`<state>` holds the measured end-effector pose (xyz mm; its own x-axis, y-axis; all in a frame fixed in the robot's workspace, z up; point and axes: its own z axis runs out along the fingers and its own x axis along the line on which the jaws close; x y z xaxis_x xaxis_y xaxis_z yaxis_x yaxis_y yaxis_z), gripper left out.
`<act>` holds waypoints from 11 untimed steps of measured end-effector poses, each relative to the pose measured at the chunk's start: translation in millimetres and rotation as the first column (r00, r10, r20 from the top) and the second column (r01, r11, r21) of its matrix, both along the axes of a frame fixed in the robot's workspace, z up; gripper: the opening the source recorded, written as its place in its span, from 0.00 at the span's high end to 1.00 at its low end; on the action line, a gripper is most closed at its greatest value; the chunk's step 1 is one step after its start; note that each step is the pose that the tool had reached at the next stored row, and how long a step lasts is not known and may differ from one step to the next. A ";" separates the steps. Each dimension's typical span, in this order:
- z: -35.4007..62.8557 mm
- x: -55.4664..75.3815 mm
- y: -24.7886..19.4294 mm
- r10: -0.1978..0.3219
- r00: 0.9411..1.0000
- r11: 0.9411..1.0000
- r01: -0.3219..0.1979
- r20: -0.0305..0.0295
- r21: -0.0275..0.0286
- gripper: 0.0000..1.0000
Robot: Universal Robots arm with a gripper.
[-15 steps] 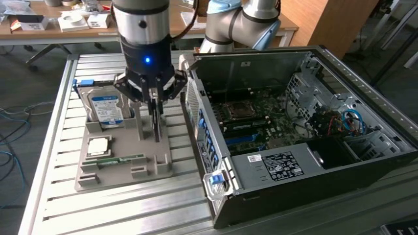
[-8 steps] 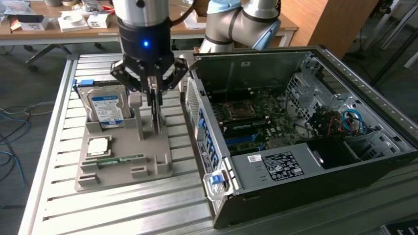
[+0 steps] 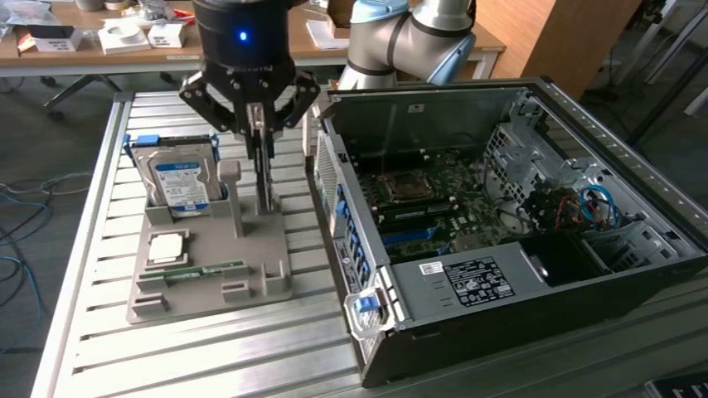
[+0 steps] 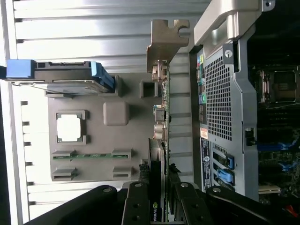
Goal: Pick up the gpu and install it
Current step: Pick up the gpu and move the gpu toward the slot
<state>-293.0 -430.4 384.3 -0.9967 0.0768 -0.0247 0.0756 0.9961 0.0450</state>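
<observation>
The gpu (image 3: pixel 265 178) stands upright on edge in the grey holder tray (image 3: pixel 260 278), a thin dark card seen edge-on. In the wrist view the gpu (image 4: pixel 158 140) runs away from the camera, its silvery end bracket (image 4: pixel 166 42) at the far end. My gripper (image 3: pixel 260 141) hangs straight above the tray, its fingers closed in on the card's upper edge. From the wrist, the gripper (image 4: pixel 159 192) has a finger on each side of the card. The card's lower edge is still at the tray.
The tray also holds a silver hard drive with a blue label (image 3: pixel 177 178), a square processor (image 3: pixel 166 246) and a green memory stick (image 3: pixel 205 271). The open computer case (image 3: pixel 619 274) lies at the exterior view's right, motherboard (image 3: pixel 443 199) exposed. All rest on a slatted metal table (image 3: pixel 99 340).
</observation>
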 end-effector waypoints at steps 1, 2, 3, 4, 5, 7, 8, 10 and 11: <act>4.4 0.0 0.0 0.000 1.000 1.000 0.000 0.000 0.000 0.74; 9.2 0.0 0.0 0.000 1.000 1.000 0.000 0.000 0.000 0.74; 13.5 0.0 0.0 0.000 1.000 1.000 0.000 0.000 0.000 0.74; 17.7 0.0 0.0 0.000 1.000 1.000 0.000 0.000 0.000 0.74; 21.7 0.0 0.0 0.000 1.000 1.000 0.000 0.000 0.000 0.74; 28.4 0.0 0.0 0.000 1.000 1.000 0.000 0.000 0.000 0.74; 31.1 0.0 0.0 0.000 1.000 1.000 0.000 0.000 0.000 0.74; 36.4 0.0 0.0 0.000 1.000 1.000 0.000 0.000 0.000 0.74; 39.8 0.0 0.0 0.000 1.000 1.000 0.000 0.001 0.000 0.74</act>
<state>-293.0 -430.4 424.1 -0.9967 0.0768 -0.0253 0.0756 0.9961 0.0452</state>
